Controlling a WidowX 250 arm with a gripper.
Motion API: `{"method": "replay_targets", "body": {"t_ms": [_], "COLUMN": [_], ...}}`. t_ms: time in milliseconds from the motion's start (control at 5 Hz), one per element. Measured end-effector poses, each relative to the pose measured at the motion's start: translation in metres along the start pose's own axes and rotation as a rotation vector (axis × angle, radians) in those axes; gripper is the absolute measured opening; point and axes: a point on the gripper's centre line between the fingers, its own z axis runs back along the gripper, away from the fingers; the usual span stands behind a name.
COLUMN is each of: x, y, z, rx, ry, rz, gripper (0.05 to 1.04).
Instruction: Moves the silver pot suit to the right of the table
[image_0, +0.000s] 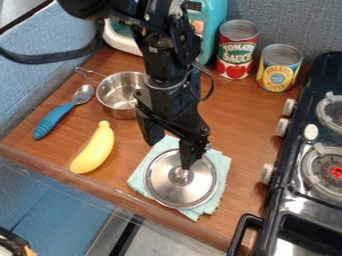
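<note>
Evidently, the gripper (169, 155) is poised over the silver lid (198, 186).
In the camera view, its fingers are closed together. The lid is laid on a light blue cloth (212, 206); the silver pot (120, 92) is set behind it, to its left. The yellow banana (95, 150) is seen left of the lid, the blue-handled spoon (57, 116) farther left, and the stove (294, 201) to its right.

Below my end effector (171, 154), I see a lid (167, 186) of smooth, glossy metal, over matt cloth (222, 164). The desk (237, 117) around looks like smooth wood.
</note>
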Motion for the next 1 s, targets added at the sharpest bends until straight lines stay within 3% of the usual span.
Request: {"method": "replay_targets", "body": {"t_ms": [200,600,800,1000], "x": [-0.002,0.043,0.061,0.072], "y": [0.001,0.07,0.106,0.119], "z": [-0.007,-0.014,-0.022,-0.052], "rx": [-0.009,0.004,0.043,0.055], "ry": [0.029,-0.006,-0.014,0.039], "rz": [0.002,0.087,0.111,0.102], "gripper": [1.0,1.0,1.0,1.0]}}
